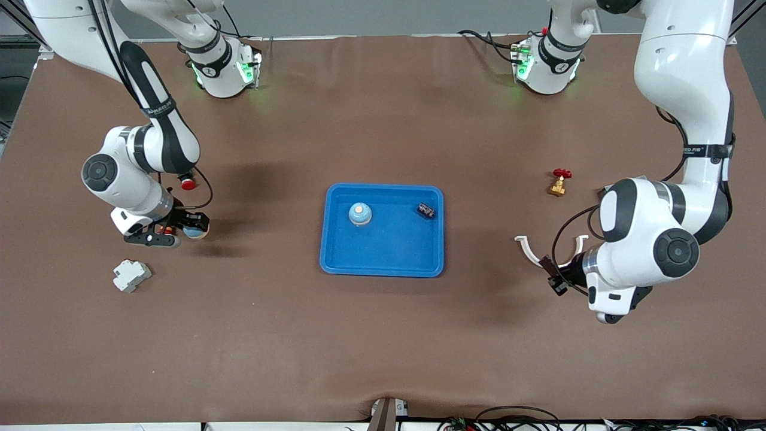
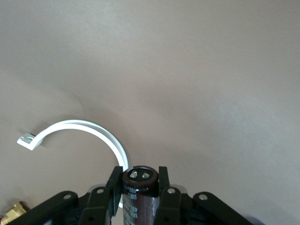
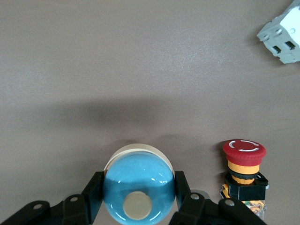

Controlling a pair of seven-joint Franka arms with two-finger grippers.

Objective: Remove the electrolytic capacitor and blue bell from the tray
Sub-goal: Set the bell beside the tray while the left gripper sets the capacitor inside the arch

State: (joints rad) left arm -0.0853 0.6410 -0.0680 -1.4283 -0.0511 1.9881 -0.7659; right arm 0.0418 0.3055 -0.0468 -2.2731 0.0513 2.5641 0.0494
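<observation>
- A dark brown capacitor [image 2: 139,197] is pinched on its side between the two black fingers [image 2: 114,187] of the left end effector [image 1: 555,276], its black end with two silver terminals facing sideways.
- That left end effector sits well above the brown surface [image 1: 383,335] toward the left arm's end, above a white curved plastic clip [image 1: 530,248] that lies flat there.
- A pale blue bell [image 3: 138,190] with a cream button on top is squeezed between the fingers of the right end effector [image 1: 179,230], toward the right arm's end of the surface.
- From the right wrist view the bell's cream base rim shows just under its dome, low over or on the surface; I cannot tell whether it touches.
- A blue tray [image 1: 335,251] lies in the middle of the surface, between the two arms.
- Inside the tray stand a second blue bell [image 1: 359,214] and, apart from it toward the left arm's end, a second dark capacitor [image 1: 426,210] lying on its side.
- A red emergency stop button [image 3: 243,171] on a yellow and black base stands just beside the held bell.
- A white block-shaped breaker [image 1: 131,275] rests nearer the front camera than the right end effector.
- A small brass valve with a red handle [image 1: 559,182] stands farther from the front camera than the white clip.
</observation>
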